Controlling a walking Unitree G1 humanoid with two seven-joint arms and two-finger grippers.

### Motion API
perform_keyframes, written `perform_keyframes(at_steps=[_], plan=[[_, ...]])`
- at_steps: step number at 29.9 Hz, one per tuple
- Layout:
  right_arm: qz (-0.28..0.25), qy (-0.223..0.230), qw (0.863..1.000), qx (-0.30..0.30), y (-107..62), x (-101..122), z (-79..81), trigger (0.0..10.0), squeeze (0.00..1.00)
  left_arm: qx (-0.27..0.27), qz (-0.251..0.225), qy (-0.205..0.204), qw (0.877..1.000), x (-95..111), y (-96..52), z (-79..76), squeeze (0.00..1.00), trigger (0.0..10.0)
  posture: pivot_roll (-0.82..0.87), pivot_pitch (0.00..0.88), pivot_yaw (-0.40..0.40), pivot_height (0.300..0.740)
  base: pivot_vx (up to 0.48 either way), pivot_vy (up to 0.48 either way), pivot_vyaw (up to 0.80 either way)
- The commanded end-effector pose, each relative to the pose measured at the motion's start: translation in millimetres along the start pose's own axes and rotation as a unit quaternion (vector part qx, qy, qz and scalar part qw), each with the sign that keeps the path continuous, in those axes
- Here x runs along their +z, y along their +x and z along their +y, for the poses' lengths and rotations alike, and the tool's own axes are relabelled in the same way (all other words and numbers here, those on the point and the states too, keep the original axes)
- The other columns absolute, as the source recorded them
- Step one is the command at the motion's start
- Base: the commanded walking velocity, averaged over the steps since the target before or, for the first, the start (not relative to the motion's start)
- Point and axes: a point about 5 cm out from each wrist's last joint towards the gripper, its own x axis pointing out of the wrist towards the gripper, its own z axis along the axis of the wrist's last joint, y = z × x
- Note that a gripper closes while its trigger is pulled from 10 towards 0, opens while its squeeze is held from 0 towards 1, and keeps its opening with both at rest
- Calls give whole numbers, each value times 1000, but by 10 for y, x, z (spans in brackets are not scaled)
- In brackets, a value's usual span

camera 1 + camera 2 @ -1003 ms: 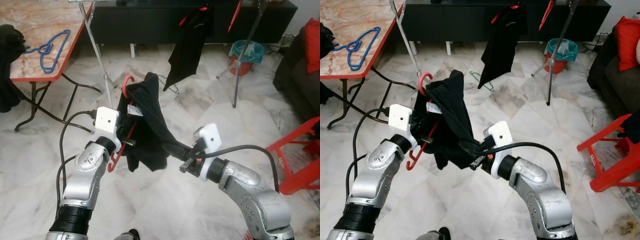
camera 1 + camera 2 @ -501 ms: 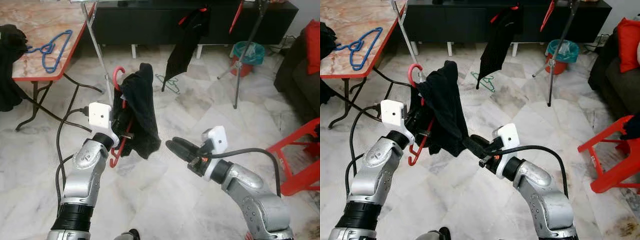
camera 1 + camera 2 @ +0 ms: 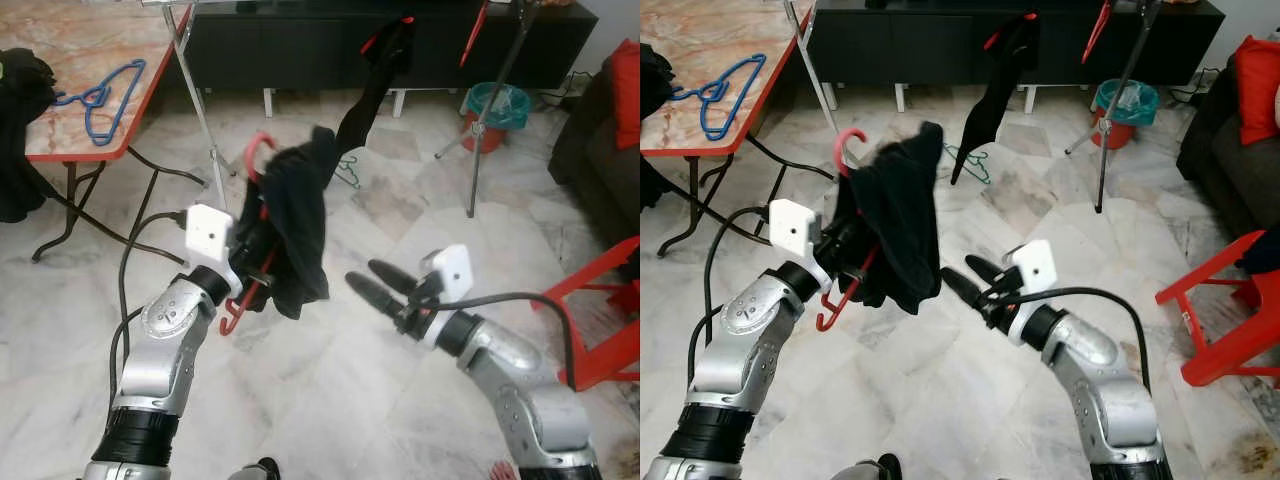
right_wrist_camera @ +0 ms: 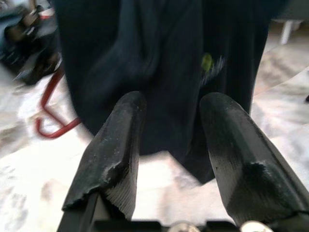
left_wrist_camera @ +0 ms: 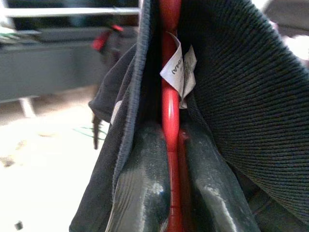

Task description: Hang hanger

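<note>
In the left eye view, the red hanger point(image 3: 252, 240) with a black garment point(image 3: 300, 225) draped over it is held up above the marble floor point(image 3: 330, 400) by the left pincer point(image 3: 250, 262), in front of a metal rack pole point(image 3: 205, 120). The right pincer point(image 3: 378, 285) is seen just beside the garment's lower edge, apart from it, its fingers spread. A blue hanger point(image 3: 100, 95) lies on the desk point(image 3: 60, 150) at the far left, and another black garment point(image 3: 375, 70) hangs near the dark cabinet point(image 3: 300, 45).

In the left wrist view, the left pincer's fingers point(image 5: 145, 188) are clamped on the red hanger's bar, with black cloth and a white label point(image 5: 178, 72) around it.

In the right wrist view, the two fingers point(image 4: 116, 145) are held apart, the garment hanging just beyond them
</note>
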Motion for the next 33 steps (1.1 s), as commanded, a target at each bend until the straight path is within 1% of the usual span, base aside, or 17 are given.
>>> perform_keyframes(at_steps=[1, 3, 4, 7, 10, 15, 17, 18, 20, 21, 23, 24, 25, 28, 29, 32, 33], plan=[[-5, -13, 1000, 0, -21, 35, -30, 10000, 0, -26, -10, 6, 1000, 61, -11, -53, 0, 10000, 13, 136, -5, 740, 0, 0, 0], [-14, -29, 999, 13, -42, 98, -42, 10000, 0, -37, 0, 6, 999, 17, -34, -80, 0, 10000, 13, 136, -5, 740, 0, 0, 0], [-22, -46, 998, 38, -83, 162, -43, 10000, 0, -52, 9, 5, 999, -23, -56, -115, 0, 10000, 7, 136, -6, 740, 0, 0, 0], [-31, -73, 994, 80, -181, 239, -68, 10000, 0, -80, 26, 6, 996, -86, -96, -169, 0, 10000, 2, 136, -7, 740, 0, 0, 0], [-23, -92, 989, 111, -265, 271, -115, 10000, 0, -107, 36, 4, 994, -113, -121, -214, 0, 10000, 1, 135, -8, 740, 0, 0, 0], [-14, -104, 979, 174, -377, 328, -167, 10000, 0, -162, 51, -3, 985, -119, -179, -288, 0, 10000, -1, 132, -9, 740, 0, 0, 0], [14, -115, 967, 228, -424, 326, -175, 10000, 0, -208, 72, -4, 976, -135, -252, -336, 0, 10000, -1, 132, -9, 740, 0, 0, 0], [14, -115, 967, 228, -424, 326, -175, 10000, 0, -208, 72, -4, 976, -135, -252, -336, 0, 10000, -1, 132, -9, 740, 0, 0, 0], [34, -119, 955, 269, -473, 290, -220, 10000, 0, -241, 80, -13, 967, -132, -300, -382, 0, 10000, -3, 125, -11, 740, 0, 0, 0], [34, -119, 955, 269, -473, 290, -220, 10000, 0, -241, 80, -13, 967, -132, -300, -382, 0, 10000, -3, 125, -11, 740, 0, 0, 0], [50, -122, 951, 279, -478, 273, -268, 10000, 0, -255, 83, -21, 963, -119, -320, -398, 0, 10000, -3, 125, -12, 740, 0, 0, 0], [58, -127, 949, 281, -467, 268, -283, 10000, 0, -261, 88, -17, 961, -124, -329, -399, 0, 10000, -1, 121, -14, 740, 0, 0, 0], [71, -137, 944, 292, -449, 262, -295, 10000, 0, -271, 96, -13, 958, -134, -347, -406, 0, 10000, -2, 120, -16, 740, 0, 0, 0], [81, -143, 939, 304, -442, 255, -298, 10000, 0, -279, 101, -14, 955, -140, -361, -417, 0, 10000, 0, 117, -18, 740, 0, 0, 0], [91, -149, 934, 313, -434, 244, -313, 10000, 0, -284, 102, -15, 953, -130, -370, -425, 0, 10000, 2, 114, -18, 740, 0, 0, 0], [114, -166, 927, 315, -414, 212, -354, 10000, 0, -301, 103, -20, 948, -101, -387, -453, 0, 10000, 2, 114, -18, 740, 0, 0, 0], [124, -177, 923, 319, -410, 194, -368, 10000, 0, -310, 104, -21, 945, -89, -398, -468, 0, 10000, 2, 114, -18, 740, 0, 0, 0]])
